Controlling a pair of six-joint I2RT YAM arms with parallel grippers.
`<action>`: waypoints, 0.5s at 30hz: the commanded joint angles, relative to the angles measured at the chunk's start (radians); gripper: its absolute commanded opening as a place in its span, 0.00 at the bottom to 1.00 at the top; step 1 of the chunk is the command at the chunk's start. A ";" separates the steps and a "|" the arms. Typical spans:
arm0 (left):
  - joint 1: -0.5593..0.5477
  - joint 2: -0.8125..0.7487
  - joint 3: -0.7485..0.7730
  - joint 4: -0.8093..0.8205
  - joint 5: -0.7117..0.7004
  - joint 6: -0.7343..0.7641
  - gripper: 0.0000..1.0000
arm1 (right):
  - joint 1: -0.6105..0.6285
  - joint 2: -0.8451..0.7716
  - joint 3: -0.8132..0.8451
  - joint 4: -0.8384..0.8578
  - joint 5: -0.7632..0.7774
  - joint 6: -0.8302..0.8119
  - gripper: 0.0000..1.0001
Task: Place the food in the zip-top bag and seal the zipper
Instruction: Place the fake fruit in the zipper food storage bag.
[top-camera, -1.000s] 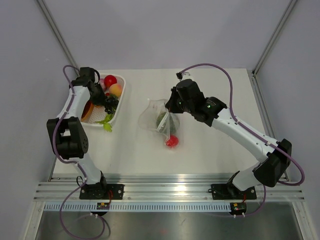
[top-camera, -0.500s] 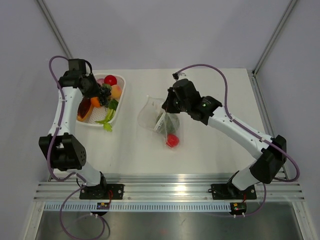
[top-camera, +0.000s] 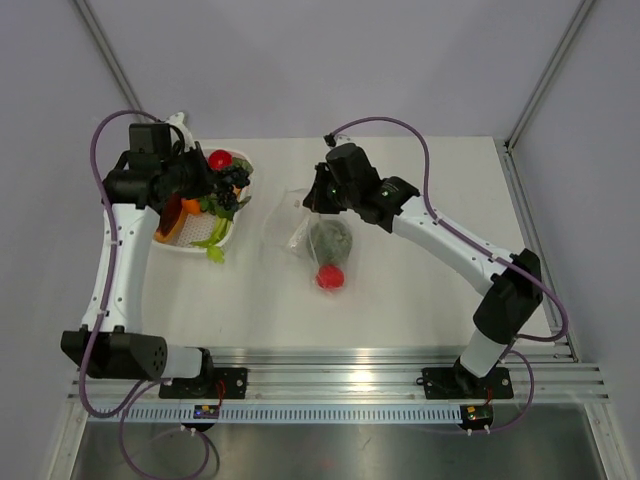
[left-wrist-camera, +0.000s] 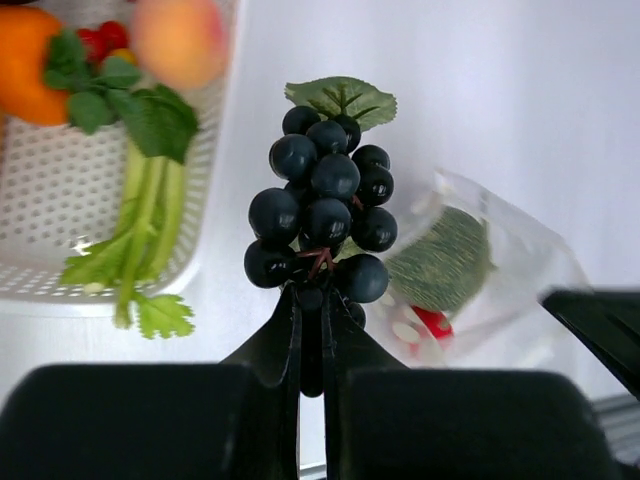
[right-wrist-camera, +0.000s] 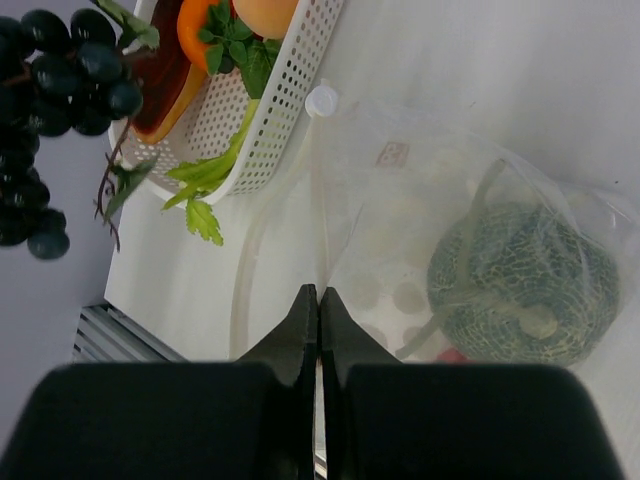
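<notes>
Since a second ago the left arm has risen from the white tray (right-wrist-camera: 283, 100) and carried the grape bunch (left-wrist-camera: 320, 205) toward the tray's bag-side rim. Meanwhile the right arm has dragged the zip-top bag (right-wrist-camera: 400, 190) closer to the tray.

The tray itself sits where it was, with leafy stalks (left-wrist-camera: 140, 235) and the orange and peach pieces left in it. The bag's near edge is held up off the table just beside the tray, not touching it. Its long axis runs away from the tray, and the edge facing the tray looks like the mouth. What I take for the zipper (right-wrist-camera: 318, 200) runs along that edge.

The right gripper (right-wrist-camera: 318, 296) has its fingers pressed together on that edge. This is probably to lift one lip, hold the mouth toward the tray and stop the limp plastic sliding.

The green melon (right-wrist-camera: 520, 285) rests inside, well in from the mouth. The red ball (top-camera: 328, 277) lies at the bag's end furthest from the tray, apparently inside too.

The left gripper (left-wrist-camera: 311, 305) pinches the grape bunch by its stem, fingers closed tight on it. The bunch therefore stands out lengthwise from the fingertips, leaf end leading, and points away from the tray toward the bag's mouth. Held that way it can go in narrow end first.
</notes>
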 joint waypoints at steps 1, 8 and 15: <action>-0.068 -0.089 -0.030 0.018 0.111 0.012 0.00 | -0.002 0.043 0.093 0.049 -0.027 0.013 0.00; -0.144 -0.136 -0.123 0.007 0.168 0.013 0.00 | -0.003 0.110 0.170 0.037 -0.054 0.016 0.00; -0.148 -0.123 -0.225 0.056 0.210 0.021 0.00 | -0.002 0.063 0.129 0.063 -0.094 0.035 0.00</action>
